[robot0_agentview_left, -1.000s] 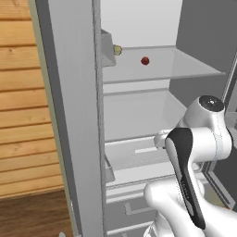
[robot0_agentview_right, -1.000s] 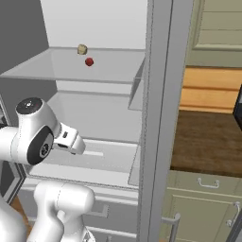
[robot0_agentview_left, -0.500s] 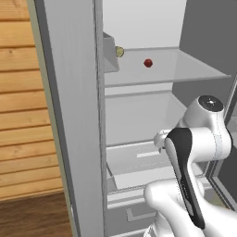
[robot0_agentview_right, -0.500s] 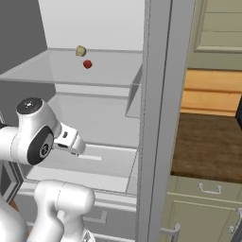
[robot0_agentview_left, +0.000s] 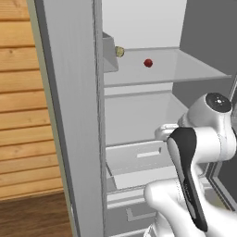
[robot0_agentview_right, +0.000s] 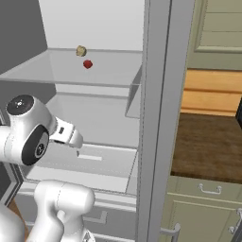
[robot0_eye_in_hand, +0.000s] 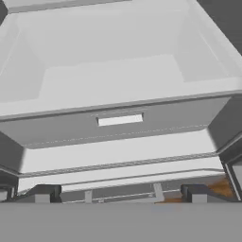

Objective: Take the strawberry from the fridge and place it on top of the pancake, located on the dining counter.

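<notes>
Left base view: open fridge [robot0_agentview_left: 74,115], no readable writing or brand marks; strawberry [robot0_agentview_left: 148,63] on the upper glass shelf [robot0_agentview_left: 185,69], a small yellowish-tan lump [robot0_agentview_left: 119,51] just beside it toward the door side; white arm low at right, well below the berry. Right base view: strawberry [robot0_agentview_right: 87,64] on the same shelf, tan lump [robot0_agentview_right: 81,50] close behind it; gripper [robot0_agentview_right: 77,142] well beneath, in front of a closed drawer [robot0_agentview_right: 90,165]; finger spacing cannot be told. Hand view: pale drawer [robot0_eye_in_hand: 118,85] with a small white handle [robot0_eye_in_hand: 120,120]; dark fingertips [robot0_eye_in_hand: 40,194] set wide apart.
</notes>
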